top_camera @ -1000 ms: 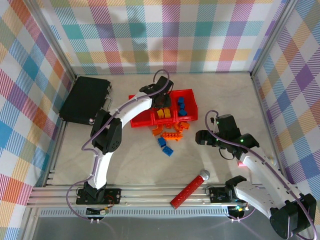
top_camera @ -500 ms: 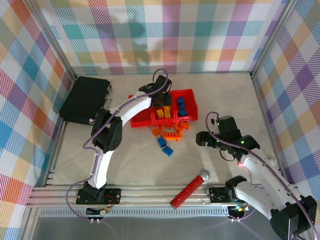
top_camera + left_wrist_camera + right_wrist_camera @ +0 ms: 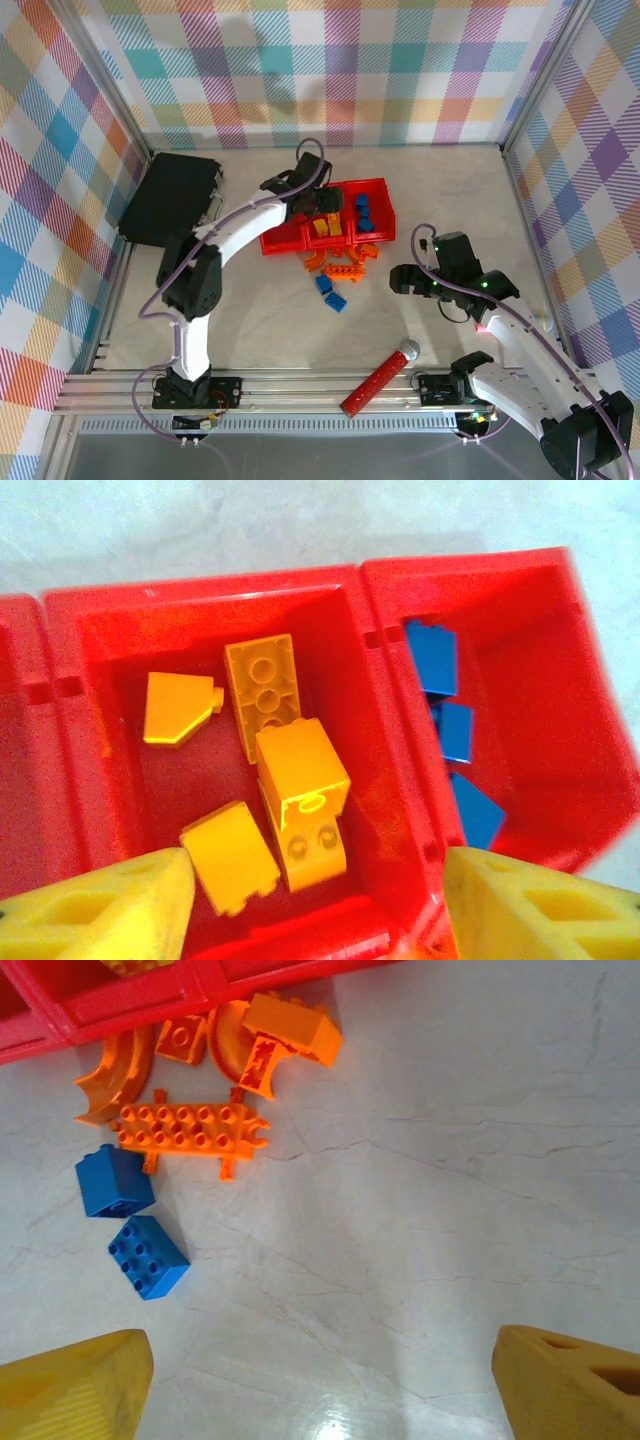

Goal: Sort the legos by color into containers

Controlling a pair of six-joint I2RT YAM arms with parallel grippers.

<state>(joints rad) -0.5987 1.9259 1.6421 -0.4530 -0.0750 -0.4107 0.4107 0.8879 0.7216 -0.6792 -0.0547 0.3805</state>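
Observation:
Three joined red containers (image 3: 372,186) stand mid-table. In the left wrist view the middle container (image 3: 200,592) holds several yellow legos (image 3: 300,765), and the one to its right holds blue legos (image 3: 455,730). My left gripper (image 3: 312,204) hangs open above the middle bin (image 3: 315,910), nothing between its fingers. In front of the bins (image 3: 130,1002) lie loose orange legos (image 3: 190,1128) (image 3: 343,270) and two blue legos (image 3: 148,1255) (image 3: 330,292). My right gripper (image 3: 400,280) stands open and empty (image 3: 320,1380) to the right of that loose pile, above bare table.
A flat black case (image 3: 170,195) lies at the back left. A long red cylinder with a silver ball end (image 3: 380,378) rests near the front rail. Plaid walls close in the table on three sides.
My left gripper's jaws have opened wider over the middle bin, and the left arm has swung a little to the left. The right arm has barely moved.

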